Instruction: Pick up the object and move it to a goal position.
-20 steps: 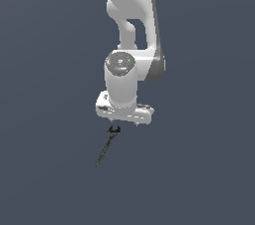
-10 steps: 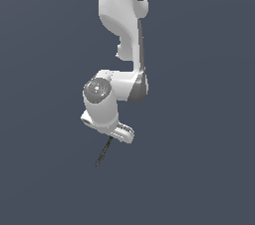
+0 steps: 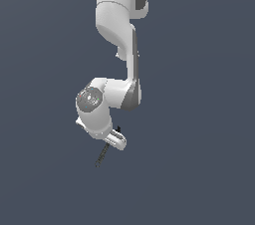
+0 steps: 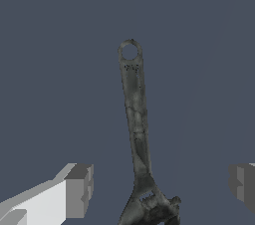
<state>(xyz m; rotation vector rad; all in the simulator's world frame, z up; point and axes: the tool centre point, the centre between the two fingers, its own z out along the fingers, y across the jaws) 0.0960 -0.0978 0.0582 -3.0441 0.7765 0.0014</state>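
From my seat I see the white arm (image 3: pixel 119 45) hanging down through the middle of the exterior view, folded at its lower joint so the wrist points down and toward that view's left. The tool (image 4: pixel 162 186) is released: in the wrist view its two grey fingers (image 4: pixel 79 189) stand wide apart, one on each side of the picture, with plain surface showing between them and the wrench.

The wrench (image 4: pixel 135 119) lies flat on the dark blue-grey table (image 3: pixel 199 159). In the wrist view its forked head sits between the two fingers, touching neither, and its thin straight handle runs away from the tool to a small ring hole at the far end. In the exterior view mostly the handle (image 3: pixel 102 155) shows, a short dark sliver slanting down toward that view's left from under the tool (image 3: pixel 115 142); the head is partly hidden behind the white hand. Whether the fingertips reach the table I cannot tell.

I see nothing else lying on the table around the wrench, in either view. The surface is one even colour all the way to the picture borders, and no table edge comes into sight. There is open room on every side of the handle, and both fingers have bare table beside them on their outer sides as well.
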